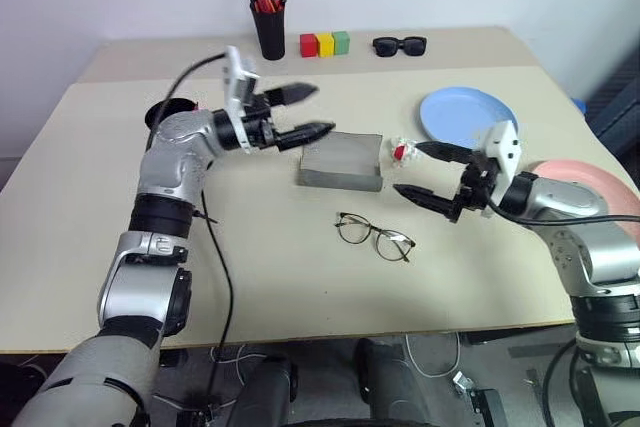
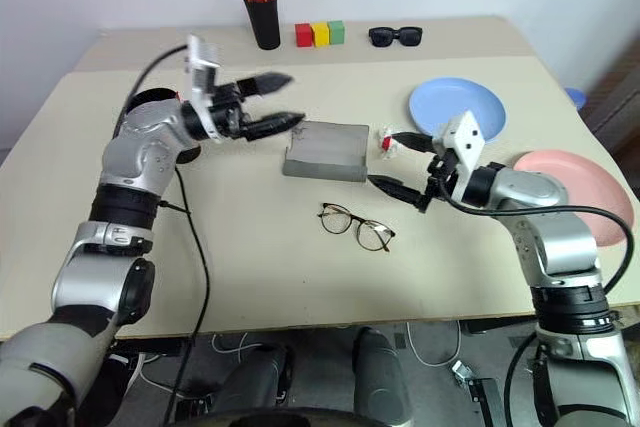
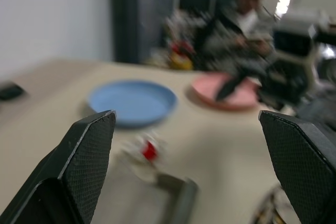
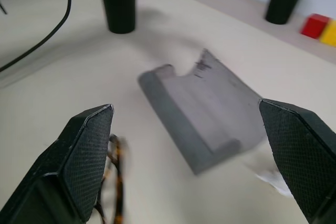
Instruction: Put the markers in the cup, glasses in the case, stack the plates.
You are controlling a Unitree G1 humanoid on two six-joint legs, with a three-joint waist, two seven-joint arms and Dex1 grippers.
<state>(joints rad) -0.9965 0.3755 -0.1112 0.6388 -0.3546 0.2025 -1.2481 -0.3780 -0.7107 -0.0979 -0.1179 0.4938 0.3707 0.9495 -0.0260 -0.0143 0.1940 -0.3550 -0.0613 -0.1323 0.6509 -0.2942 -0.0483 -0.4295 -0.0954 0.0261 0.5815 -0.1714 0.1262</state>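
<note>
Taking the grey case (image 1: pixel 341 161) as landmark on the desk (image 1: pixel 300 277): the black cup (image 1: pixel 168 112) sits well to its left, behind the left gripper (image 1: pixel 304 113), whose fingers stand wide open and empty just left of the case. The wire-framed glasses (image 1: pixel 375 235) lie near, in front of the case. A crumpled white wrapper with a red patch (image 1: pixel 400 151) lies just right of it, between the case and the right gripper (image 1: pixel 428 171), also open and empty. Farther right are the blue plate (image 1: pixel 467 113) and pink plate (image 1: pixel 590 185), apart. Likely next: straddle the case squarely before closing.
</note>
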